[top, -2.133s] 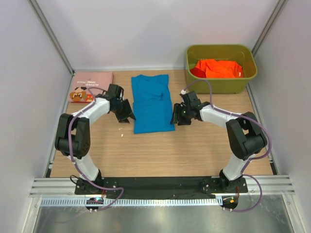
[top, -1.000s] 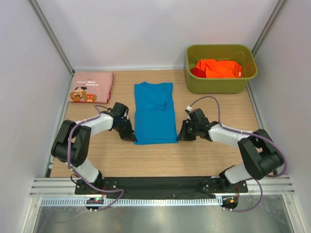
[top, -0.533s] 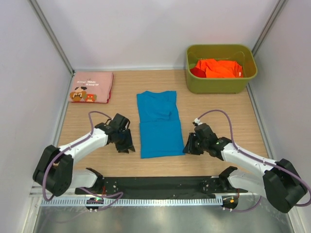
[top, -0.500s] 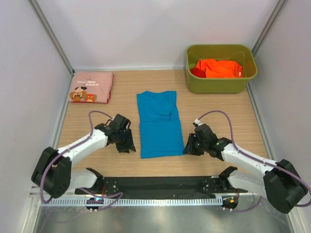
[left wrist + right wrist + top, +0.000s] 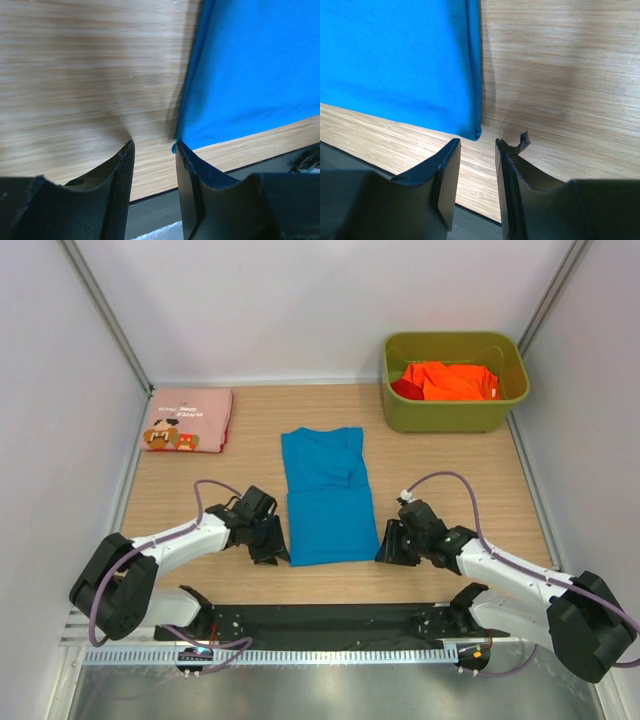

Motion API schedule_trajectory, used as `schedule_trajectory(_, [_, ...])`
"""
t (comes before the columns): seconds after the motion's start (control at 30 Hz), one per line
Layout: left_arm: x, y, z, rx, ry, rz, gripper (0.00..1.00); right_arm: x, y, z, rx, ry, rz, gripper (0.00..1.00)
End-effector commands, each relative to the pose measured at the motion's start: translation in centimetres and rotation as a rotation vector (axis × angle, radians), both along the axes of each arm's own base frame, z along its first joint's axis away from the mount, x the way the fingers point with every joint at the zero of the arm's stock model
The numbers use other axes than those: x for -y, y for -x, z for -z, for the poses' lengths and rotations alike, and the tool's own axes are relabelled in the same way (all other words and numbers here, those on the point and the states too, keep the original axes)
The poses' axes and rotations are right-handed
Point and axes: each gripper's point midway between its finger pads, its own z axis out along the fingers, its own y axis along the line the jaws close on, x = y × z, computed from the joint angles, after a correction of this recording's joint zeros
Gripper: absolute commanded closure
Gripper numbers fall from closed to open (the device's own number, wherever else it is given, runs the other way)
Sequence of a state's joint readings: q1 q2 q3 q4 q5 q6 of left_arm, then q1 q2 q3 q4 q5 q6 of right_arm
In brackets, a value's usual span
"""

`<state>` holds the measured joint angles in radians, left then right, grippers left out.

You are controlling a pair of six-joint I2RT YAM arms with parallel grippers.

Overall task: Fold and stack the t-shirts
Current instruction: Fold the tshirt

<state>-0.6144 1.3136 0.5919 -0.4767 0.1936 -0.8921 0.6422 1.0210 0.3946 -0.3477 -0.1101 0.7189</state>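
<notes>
A bright blue t-shirt lies folded lengthwise in the middle of the table. My left gripper is open at its near left corner, also seen in the left wrist view, where the blue cloth touches the right fingertip. My right gripper is open at the near right corner; in the right wrist view the blue corner lies just ahead of the gap. A folded pink t-shirt with brown print lies at the back left. Orange and red t-shirts lie in the bin.
An olive-green plastic bin stands at the back right corner. A black base rail runs along the near edge, close behind both grippers. White walls close the left, back and right sides.
Both grippers came down the sides of the blue t-shirt from its middle to its near corners, and the shirt slid toward the near edge. In the last half second the left gripper moved closer to the corner.
</notes>
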Motion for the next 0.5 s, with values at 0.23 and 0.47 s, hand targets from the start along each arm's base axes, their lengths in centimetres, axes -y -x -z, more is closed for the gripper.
schedule_trajectory(0.23, [1.4, -0.6, 1.4, 0.011, 0.041, -0.003, 0.61, -0.6, -1.0, 0.0, 0.034, -0.009, 0.024, 0.63])
schedule_trajectory(0.47, [1.4, -0.2, 2.3, -0.016, 0.02, -0.009, 0.67, -0.9, -1.0, 0.0, 0.047, -0.027, 0.019, 0.65])
